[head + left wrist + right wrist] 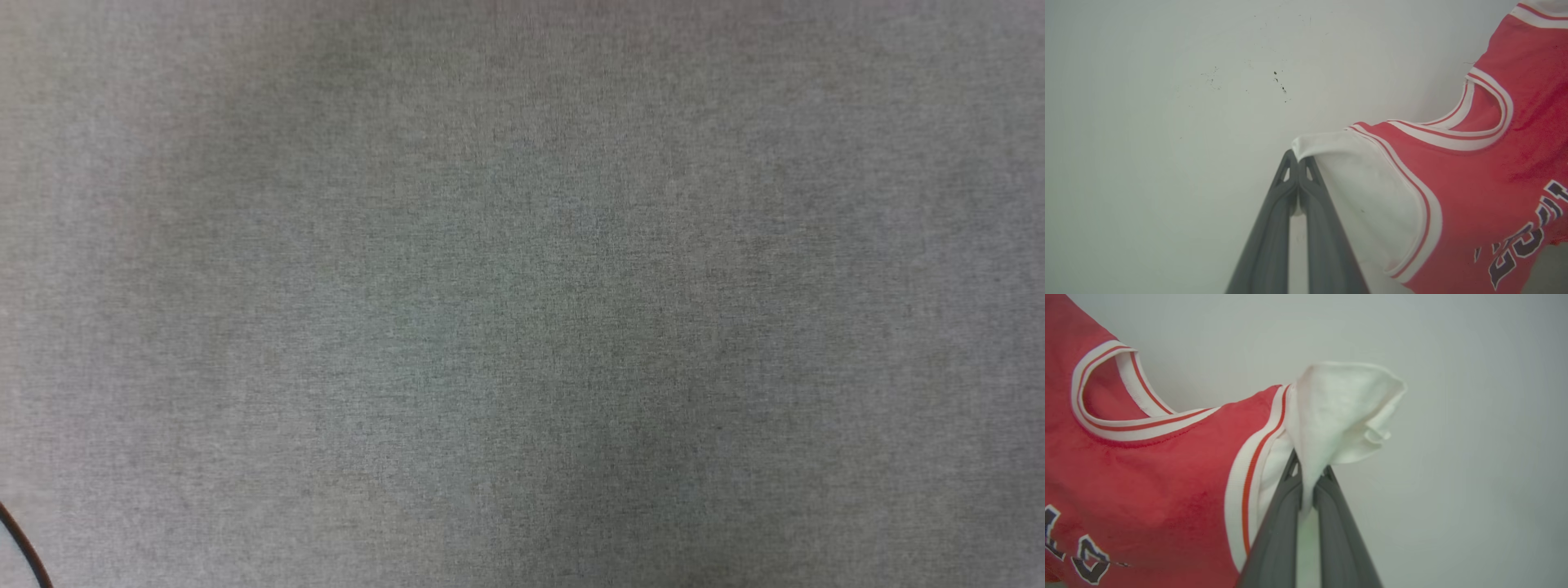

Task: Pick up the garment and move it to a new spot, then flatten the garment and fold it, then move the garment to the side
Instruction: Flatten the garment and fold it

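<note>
1. My left gripper point(1299, 161) is pinching the edge of one white sleeve point(1367, 188) of the red jersey point(1474, 183). Its two dark fingers are pressed together on the cloth with no gap at the tips.
2. My right gripper point(1308, 470) is doing the same on the other white sleeve point(1339, 412), its fingers closed tight, with a fold of fabric bunching up above them.
3. The jersey is hanging stretched between my two grippers, front side facing the wrist cameras. The striped neckline point(1126, 420) is sagging in the middle and the black lettering point(1523, 241) is trailing lower down.
4. I am judging that the pick-up is done and the carry to a new spot is under way. Both wrist views show a plain pale background point(1167, 163) behind the cloth, and I cannot tell whether it is a wall or a tabletop.
5. My head camera is looking down on a grey cloth surface point(522, 294), with a dark cable point(24, 547) crossing the lower left corner. I am taking that surface as the likely laying place.
6. Laying the jersey down, flattening it, folding it and moving it to the side are all remaining.
</note>
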